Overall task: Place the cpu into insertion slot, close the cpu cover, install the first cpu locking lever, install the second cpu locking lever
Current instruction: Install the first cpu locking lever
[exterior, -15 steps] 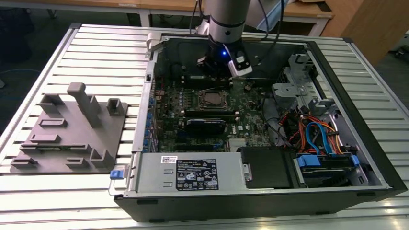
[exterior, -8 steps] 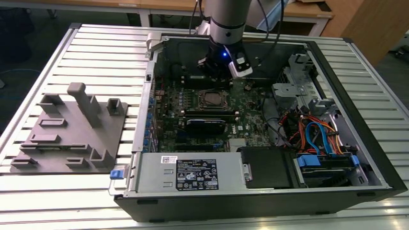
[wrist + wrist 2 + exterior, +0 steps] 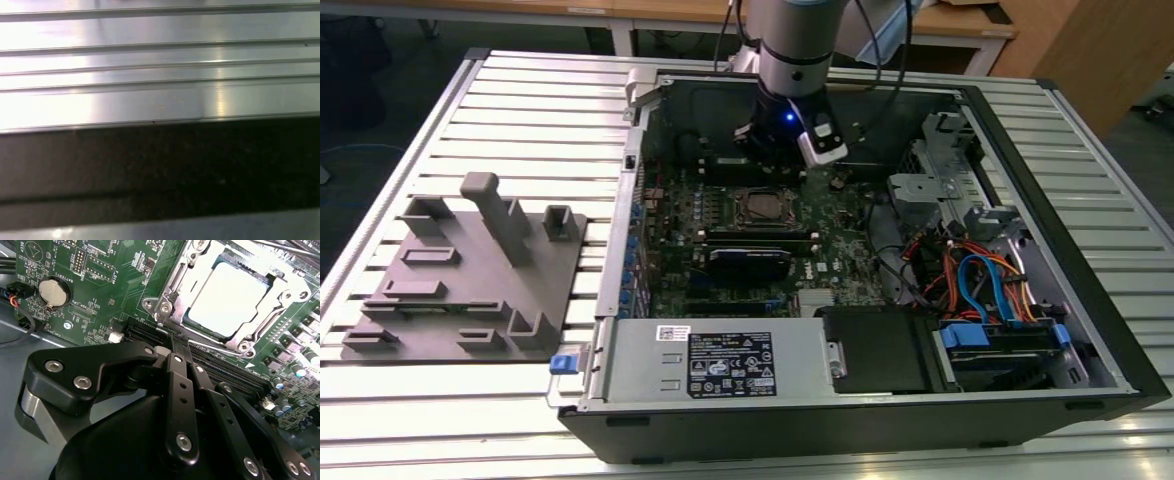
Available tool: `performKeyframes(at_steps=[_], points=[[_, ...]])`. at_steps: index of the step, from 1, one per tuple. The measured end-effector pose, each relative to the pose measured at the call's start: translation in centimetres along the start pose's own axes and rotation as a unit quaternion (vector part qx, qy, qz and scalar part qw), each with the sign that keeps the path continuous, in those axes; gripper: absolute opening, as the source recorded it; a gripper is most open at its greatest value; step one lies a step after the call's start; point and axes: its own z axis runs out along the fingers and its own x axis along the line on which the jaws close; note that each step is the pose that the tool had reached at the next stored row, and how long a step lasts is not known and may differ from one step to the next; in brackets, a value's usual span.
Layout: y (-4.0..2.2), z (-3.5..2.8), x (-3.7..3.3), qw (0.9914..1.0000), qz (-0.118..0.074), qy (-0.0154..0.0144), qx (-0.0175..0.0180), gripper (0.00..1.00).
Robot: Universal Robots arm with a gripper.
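Note:
The cpu lies flat in the insertion slot, its metal top shining bright in the second wrist view. The silver cpu cover frames the chip on all sides and looks flat over it. I cannot make out how the locking levers stand. My gripper hangs just off the socket's corner, above the long black slots, with its black fingers pressed together and nothing between them. In the exterior view the gripper is inside the open computer case, just beyond the socket towards the back wall.
The case walls ring the motherboard. Memory slots and a coin battery lie near the gripper. Coloured cables fill the exterior view's right. A grey fixture stands on the slatted table.

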Motion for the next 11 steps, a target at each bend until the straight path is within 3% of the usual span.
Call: performKeyframes(at_steps=[11], points=[[0.01, -0.01, -0.07, 1.00000, 0.000, 0.0000, -0.0001, 0.10]])
